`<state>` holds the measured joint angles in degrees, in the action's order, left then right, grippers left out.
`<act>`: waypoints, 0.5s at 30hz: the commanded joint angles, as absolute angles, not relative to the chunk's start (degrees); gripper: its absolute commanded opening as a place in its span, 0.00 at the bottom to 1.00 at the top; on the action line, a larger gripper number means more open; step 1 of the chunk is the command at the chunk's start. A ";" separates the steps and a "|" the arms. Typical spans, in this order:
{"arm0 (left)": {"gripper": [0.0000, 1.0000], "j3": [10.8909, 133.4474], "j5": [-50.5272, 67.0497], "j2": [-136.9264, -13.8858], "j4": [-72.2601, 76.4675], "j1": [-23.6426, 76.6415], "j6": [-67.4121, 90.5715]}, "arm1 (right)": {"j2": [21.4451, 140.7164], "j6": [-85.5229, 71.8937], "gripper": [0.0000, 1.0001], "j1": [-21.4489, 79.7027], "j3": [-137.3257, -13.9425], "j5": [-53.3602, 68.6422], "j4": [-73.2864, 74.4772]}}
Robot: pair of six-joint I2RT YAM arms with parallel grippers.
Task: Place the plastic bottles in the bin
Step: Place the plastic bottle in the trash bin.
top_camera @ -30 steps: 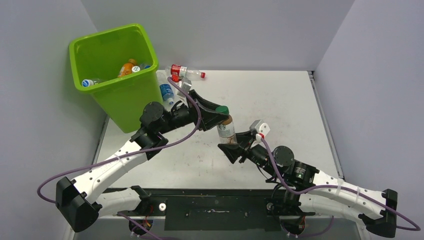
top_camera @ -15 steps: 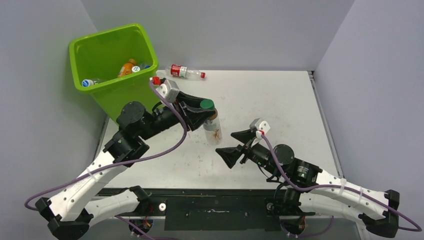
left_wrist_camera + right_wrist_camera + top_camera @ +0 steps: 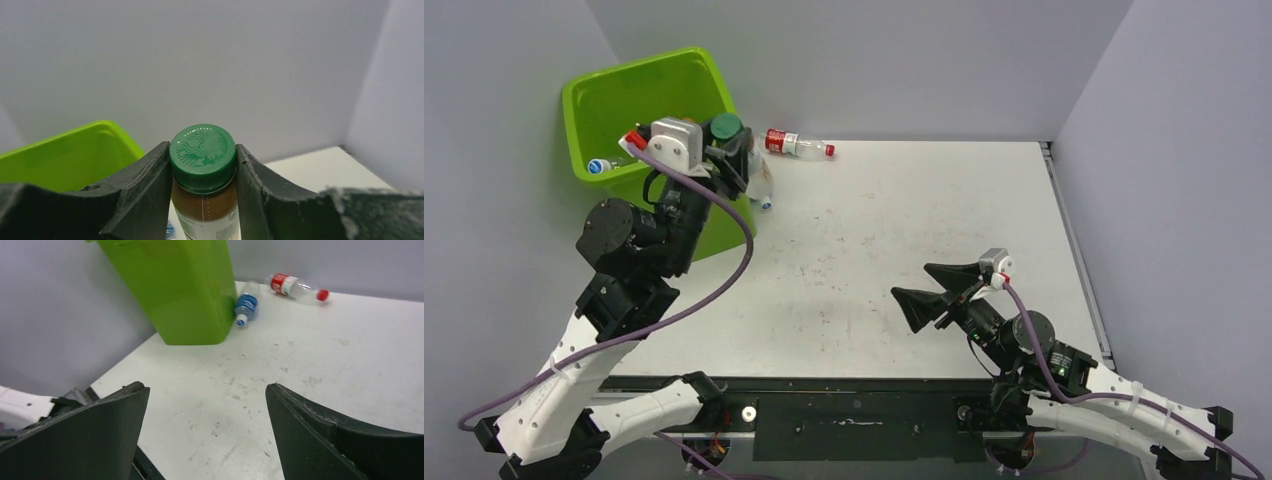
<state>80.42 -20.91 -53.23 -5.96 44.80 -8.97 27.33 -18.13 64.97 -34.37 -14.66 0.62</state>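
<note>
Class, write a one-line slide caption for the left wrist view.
Left gripper holding a green-capped bottle, lime-green bin behind.

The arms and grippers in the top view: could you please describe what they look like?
The left arm and right arm have white links and black joints, each trailing a purple cable. The left gripper and right gripper have black, wedge-shaped fingers, with a pale camera box carrying a red tab.

Worktop (image 3: 904,230): white, matte, centre of my overhead view, speckled with small dark scuffs. Back wall (image 3: 874,60), left wall (image 3: 494,200), right wall (image 3: 1184,150): plain pale grey panels. Black rail (image 3: 854,425): bottom edge. Light: even; I see only faint shadows.
</note>
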 commanded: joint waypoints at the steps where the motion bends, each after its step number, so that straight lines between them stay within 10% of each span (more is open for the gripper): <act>1: 0.00 88.55 -38.65 -57.12 -1.89 41.60 -15.30 | 21.25 -21.96 0.90 65.21 -25.83 -27.98 -4.76; 15: 0.00 98.96 -35.68 -73.28 9.21 13.77 -7.65 | 18.54 -30.93 0.90 65.21 -17.01 -33.26 -2.92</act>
<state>97.76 -35.75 -68.69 1.91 18.65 -8.75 17.67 -27.99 64.97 -17.80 -32.40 -1.23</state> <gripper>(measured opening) 0.415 0.897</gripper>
